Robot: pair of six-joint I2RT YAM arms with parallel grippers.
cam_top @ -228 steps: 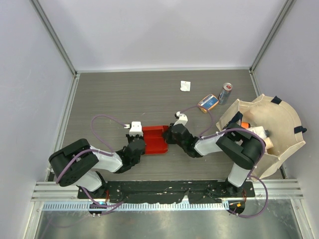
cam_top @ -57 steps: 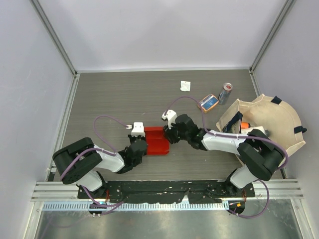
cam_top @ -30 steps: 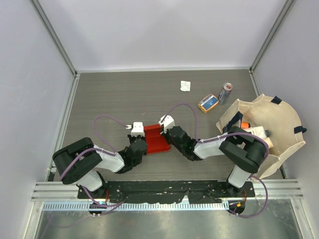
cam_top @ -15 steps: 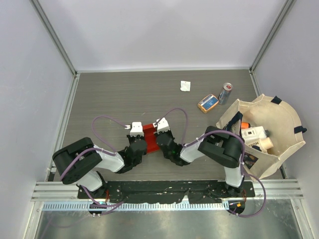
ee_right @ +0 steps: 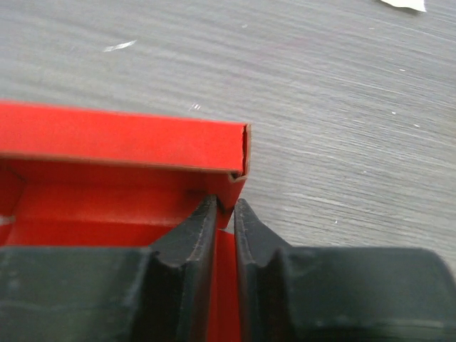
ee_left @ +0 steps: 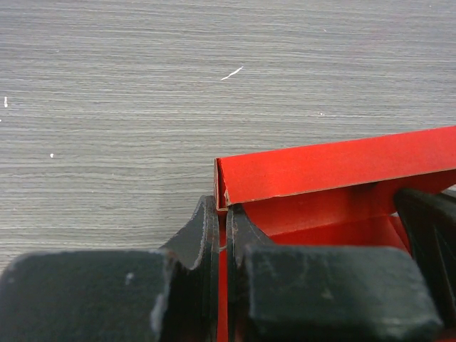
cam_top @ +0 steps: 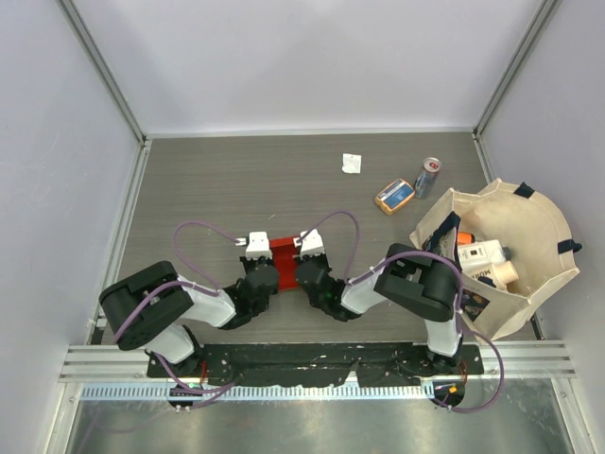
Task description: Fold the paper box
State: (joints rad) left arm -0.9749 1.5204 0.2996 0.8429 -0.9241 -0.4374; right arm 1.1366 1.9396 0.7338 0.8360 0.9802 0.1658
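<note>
The left arm (cam_top: 203,301) is reaching in from the left, and its jaws are pinching almost fully closed on the left end wall of the paper box (ee_left: 335,167), right at the corner where that wall is meeting the long far wall. The box is sitting on the surface (cam_top: 217,189) just ahead of the two bases, between the wrists, so only a small red patch (cam_top: 282,250) is showing from above. Its long axis is running left to right, from one pair of jaws to the other. The far wall is standing upright along that axis. On the right, the right arm (cam_top: 373,288) is mirroring this — its jaws are standing narrow, slightly open around the right end wall (ee_right: 226,191) near its far corner. Both arms are equally near, each at one end, so the coming move probably depends on the two ends being raised or pressed evenly. Open room is lying beyond the box and to the left; to the right, a paper scrap (cam_top: 352,163), a packet (cam_top: 394,196), a can (cam_top: 427,176) and a canvas bag (cam_top: 539,222) are crowding that side — all well apart from the box.
</note>
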